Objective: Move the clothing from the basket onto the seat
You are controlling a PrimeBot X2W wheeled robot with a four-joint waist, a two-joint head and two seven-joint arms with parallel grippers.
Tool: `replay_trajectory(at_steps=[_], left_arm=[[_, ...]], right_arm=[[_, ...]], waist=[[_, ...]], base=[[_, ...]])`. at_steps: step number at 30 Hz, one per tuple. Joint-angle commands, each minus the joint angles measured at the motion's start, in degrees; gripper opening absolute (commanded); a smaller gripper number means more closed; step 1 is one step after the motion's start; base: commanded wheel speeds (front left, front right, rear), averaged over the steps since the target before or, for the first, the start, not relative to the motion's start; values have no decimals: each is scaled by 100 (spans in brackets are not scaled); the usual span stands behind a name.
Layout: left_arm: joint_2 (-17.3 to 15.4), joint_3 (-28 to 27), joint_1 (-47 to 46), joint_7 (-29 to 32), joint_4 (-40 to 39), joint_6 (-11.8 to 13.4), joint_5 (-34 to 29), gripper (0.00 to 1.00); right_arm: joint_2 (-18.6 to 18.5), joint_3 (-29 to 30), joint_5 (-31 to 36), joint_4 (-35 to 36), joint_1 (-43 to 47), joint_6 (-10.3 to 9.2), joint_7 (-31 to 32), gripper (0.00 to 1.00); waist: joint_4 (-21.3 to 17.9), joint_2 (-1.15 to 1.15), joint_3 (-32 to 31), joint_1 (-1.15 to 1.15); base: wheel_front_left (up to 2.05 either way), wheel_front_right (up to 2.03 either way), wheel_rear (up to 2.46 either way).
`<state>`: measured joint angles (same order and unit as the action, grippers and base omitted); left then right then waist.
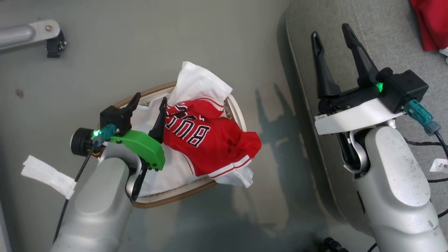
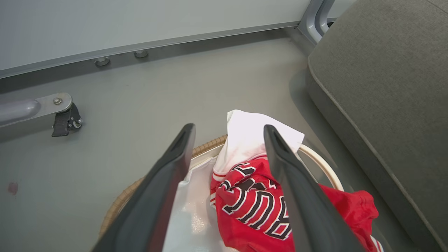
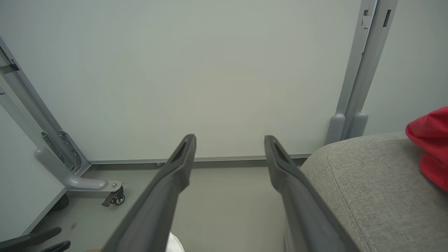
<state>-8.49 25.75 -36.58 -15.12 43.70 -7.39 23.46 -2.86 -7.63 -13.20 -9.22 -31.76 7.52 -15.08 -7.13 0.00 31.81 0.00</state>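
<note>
Left gripper: fingers spread wide with nothing between them. It hung over the basket's left half, tips aimed at the lettered front of the jersey. I judged it was lined up there to drop onto the cloth.
Right gripper: also wide apart and empty, held above the seat's rounded edge. I read that as parking it out of the left arm's way.
Clothing in the basket: one red jersey lay crumpled with its black letters up, heaped toward the seat side. Its striped hem spilled over the rim.
Clothing on the seat: a red piece lay on the cushion at the far right corner of the head view, well apart from the basket.
Basket: it stood on the floor near the seat, its brown rim showing under the left forearm.
Liner: plain white, bunched under and beside the jersey — easy to pinch by mistake, I thought.
Seat: grey, broad and bare along its edge.
Step in hand: as I judged it, the reach for the remaining jersey, with the grasp not yet made.
</note>
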Motion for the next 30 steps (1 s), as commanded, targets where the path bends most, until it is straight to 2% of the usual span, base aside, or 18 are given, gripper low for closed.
replay_trajectory(at_steps=[1, 6, 12, 23, 24, 25, 30], left_arm=[[-103, 97, -237, -5, 95, -11, 90, 100], [-371, 580, -700, -5, 538, -11, 425, 100], [-665, 1488, -1203, 168, 1016, -11, 1075, 100], [-811, 2465, -1659, 684, 1461, -11, 1855, 100], [-818, 2541, -1658, 677, 1488, -11, 1921, 33], [-806, 2602, -1632, 646, 1500, -11, 2015, 0], [-660, 2757, -1388, 391, 1670, -12, 2353, 0]], right_arm=[[-13, -35, -83, 88, -105, -6, -13, 100], [-1, -141, -428, 415, -268, -6, -14, 100], [-13, -348, -477, 778, -312, -6, -13, 100], [-14, -551, -455, 943, -404, -6, -14, 100], [-15, -565, -464, 930, -406, -6, -14, 100], [-15, -582, -472, 904, -406, -6, -13, 100], [-14, -620, -474, 662, -298, -6, -13, 100]], waist=[[-419, 0, 662, 0], [-648, 0, 1126, 0], [-782, 0, 1519, 0], [-821, 0, 1800, 0], [-827, 0, 1785, 0], [-829, 0, 1750, 0], [-791, 0, 1398, 0]], base=[[0, 0, 0], [0, 0, 0], [0, 0, 0], [0, 0, 0], [0, 0, 0], [0, 0, 0], [0, 0, 0]])
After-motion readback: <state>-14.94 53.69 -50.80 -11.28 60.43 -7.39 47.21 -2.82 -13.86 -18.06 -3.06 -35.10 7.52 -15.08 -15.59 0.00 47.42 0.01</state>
